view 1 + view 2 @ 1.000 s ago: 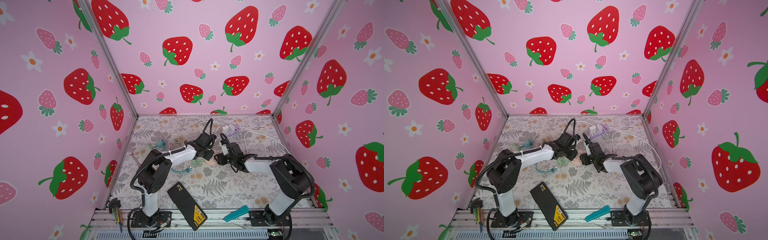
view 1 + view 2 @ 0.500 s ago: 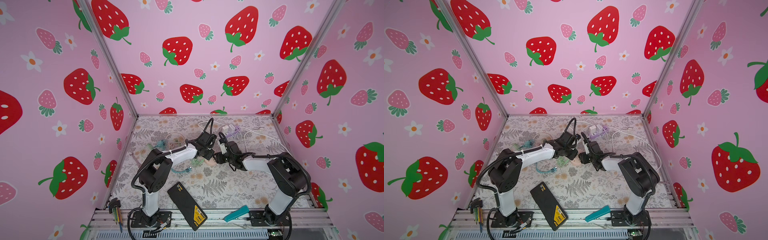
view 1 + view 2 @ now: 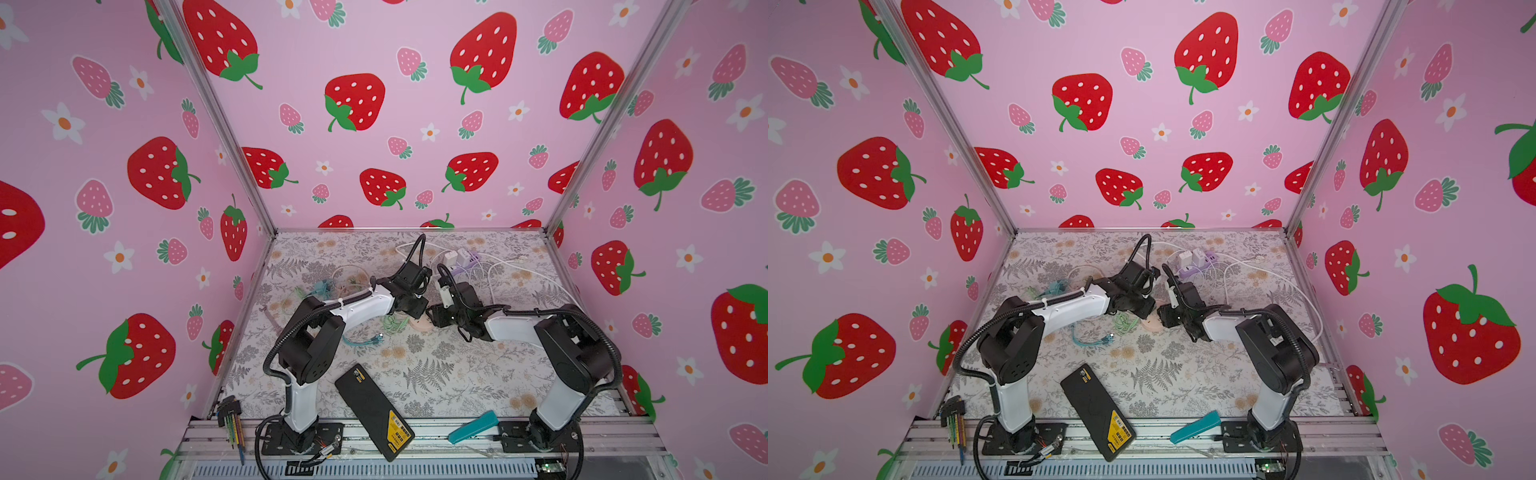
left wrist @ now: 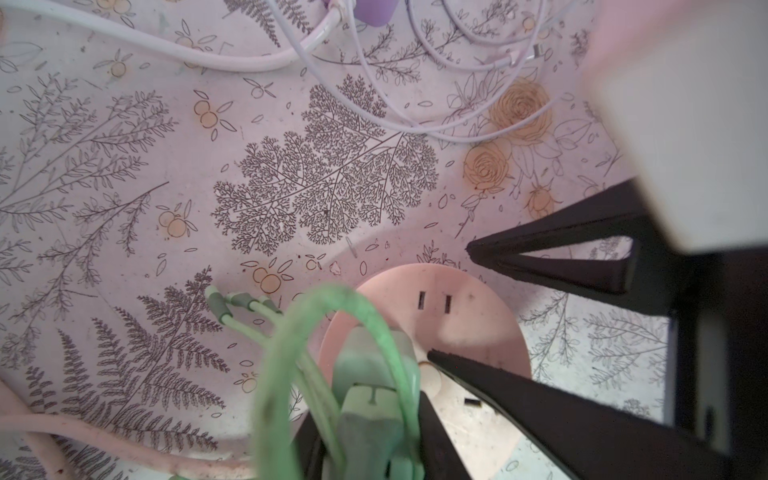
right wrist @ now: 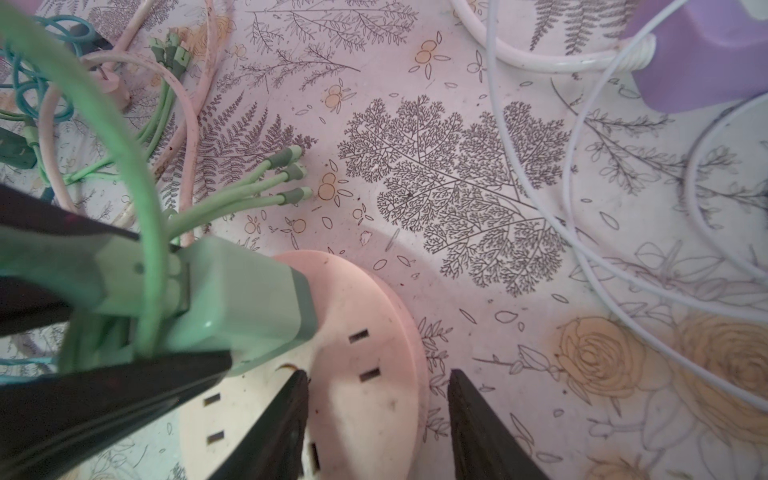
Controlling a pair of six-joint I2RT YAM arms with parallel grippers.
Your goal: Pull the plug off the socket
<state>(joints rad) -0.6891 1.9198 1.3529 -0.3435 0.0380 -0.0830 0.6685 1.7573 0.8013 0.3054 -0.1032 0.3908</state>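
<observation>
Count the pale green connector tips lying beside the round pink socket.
3 pale green connector tips, side by side on the floral mat, just off the round pink socket. More may hide behind the green plug.

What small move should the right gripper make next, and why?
Probably close the right gripper on the rim of the pink socket: its jaws straddle that rim, apart, while the left gripper grips the seated green plug. The socket likely needs bracing.
</observation>
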